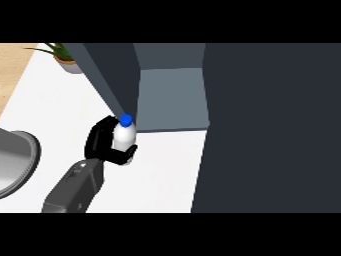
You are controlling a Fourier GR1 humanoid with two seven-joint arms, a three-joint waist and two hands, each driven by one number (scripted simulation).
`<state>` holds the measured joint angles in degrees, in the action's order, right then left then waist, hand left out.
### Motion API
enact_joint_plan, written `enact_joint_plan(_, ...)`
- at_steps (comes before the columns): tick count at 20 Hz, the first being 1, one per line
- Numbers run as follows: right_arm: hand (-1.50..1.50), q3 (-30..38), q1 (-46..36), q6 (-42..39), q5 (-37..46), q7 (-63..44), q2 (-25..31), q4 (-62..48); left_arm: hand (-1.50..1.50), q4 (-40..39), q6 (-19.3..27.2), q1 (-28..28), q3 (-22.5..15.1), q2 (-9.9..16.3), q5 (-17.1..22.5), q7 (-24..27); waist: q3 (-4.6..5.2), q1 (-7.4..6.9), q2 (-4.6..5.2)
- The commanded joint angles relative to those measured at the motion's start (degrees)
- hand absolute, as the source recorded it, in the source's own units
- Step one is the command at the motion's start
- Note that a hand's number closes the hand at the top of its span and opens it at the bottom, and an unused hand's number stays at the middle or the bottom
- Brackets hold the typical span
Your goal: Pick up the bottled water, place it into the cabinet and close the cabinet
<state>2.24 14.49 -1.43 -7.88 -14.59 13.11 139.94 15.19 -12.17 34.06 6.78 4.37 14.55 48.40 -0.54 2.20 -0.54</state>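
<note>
Fingers of the left hand point(105, 144) curl round the bottled water point(124, 135), holding it above the white counter point(165, 175), just near of the open cabinet point(171, 97) and beside its door point(110, 75). Step looks like carrying in. Next move likely calls for going far and right past the door edge onto the shelf. Bottle roughly upright, blue cap toward the cabinet, long axis near-far. Right hand not showing.

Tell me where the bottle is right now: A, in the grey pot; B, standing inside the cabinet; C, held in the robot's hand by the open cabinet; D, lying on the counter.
C: the left hand is curled round the bottle, just outside the cabinet.
</note>
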Motion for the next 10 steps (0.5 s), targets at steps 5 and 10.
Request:
enact_joint_plan(5,-1.5,4.5,-0.8,-2.8,-9.3,0.9,-0.5,-1.0,1.5,2.7,3.4,10.9,-3.5,-4.1,4.4,-3.5,0.42,2.98,-0.15)
enact_joint_plan(10,-1.5,7.2,-1.7,-4.7,-11.8,2.0,0.1,-4.0,1.5,2.8,5.3,12.9,-4.8,-4.1,5.9,-4.8,0.35,3.2,-0.3)
